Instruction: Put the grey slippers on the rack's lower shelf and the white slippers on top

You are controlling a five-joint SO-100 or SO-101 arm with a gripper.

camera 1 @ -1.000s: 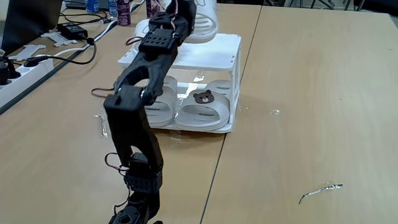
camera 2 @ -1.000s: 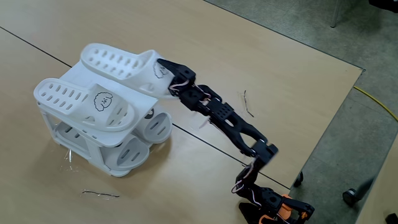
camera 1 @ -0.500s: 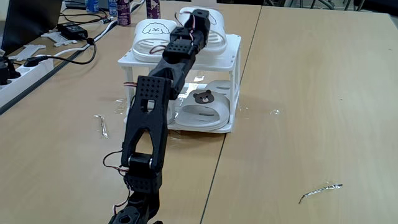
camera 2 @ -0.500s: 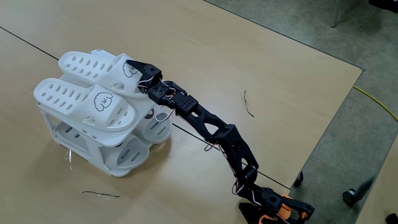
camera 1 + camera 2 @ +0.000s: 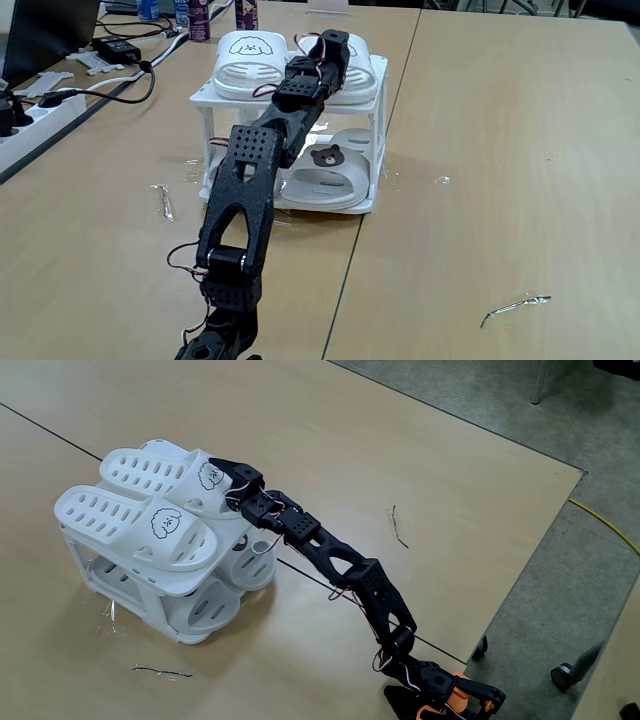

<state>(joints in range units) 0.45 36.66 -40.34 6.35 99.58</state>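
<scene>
The counter [image 5: 500,150] is carrying the rack [image 5: 375,150], with grey slippers [image 5: 325,175] lying on its lower shelf [image 5: 350,203] and both white slippers [image 5: 140,510] resting on top. The tool [image 5: 222,472] is letting go of the heel of the second white slipper [image 5: 355,62], which appears set down. If the tool withdraws before fully letting go, it could drag that slipper off the slats.

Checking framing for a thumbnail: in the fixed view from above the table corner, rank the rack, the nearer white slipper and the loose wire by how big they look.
1. Rack
2. Nearer white slipper, nearly as wide as the rack
3. Wire, thin and short
</scene>
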